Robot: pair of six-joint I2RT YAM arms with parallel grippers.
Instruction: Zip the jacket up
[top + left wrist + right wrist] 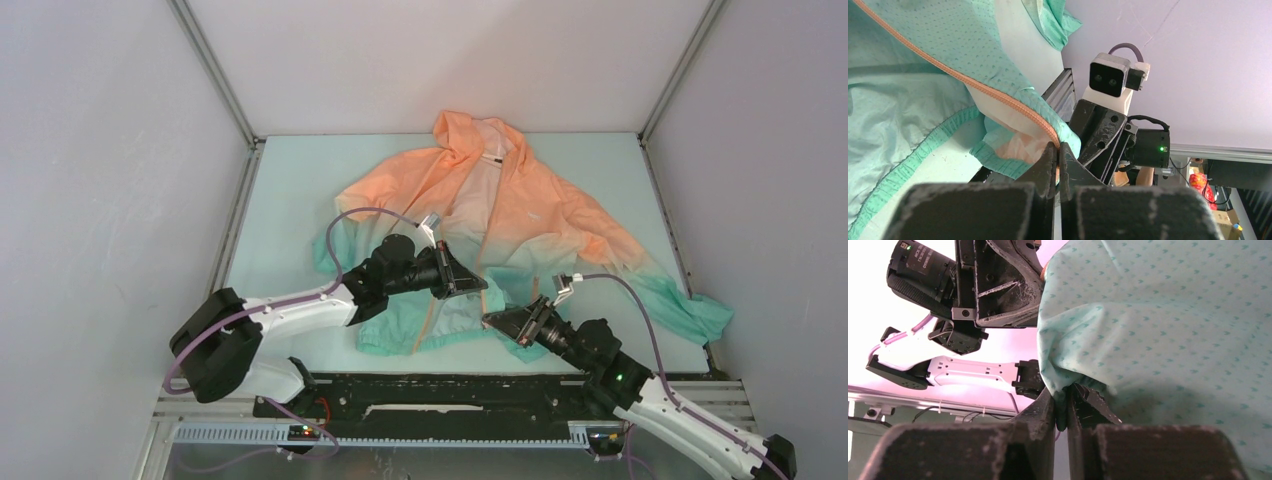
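Observation:
The jacket (500, 215) lies open on the pale table, hood at the far side, peach-orange above and mint-teal at the hem. My left gripper (478, 284) is shut on the lower end of the jacket's orange zipper edge (998, 100), which it holds lifted off the table; the fingers (1048, 165) pinch the orange tape. My right gripper (492, 322) is shut on a fold of the teal hem fabric (1158, 330) just on the near side of the left gripper. The two grippers are close together near the front middle of the jacket. The zipper slider is not visible.
The table (290, 200) is walled by white panels with metal posts at the corners. The jacket's right sleeve (690, 310) trails to the table's right edge. A black rail (450, 385) runs along the near edge between the arm bases.

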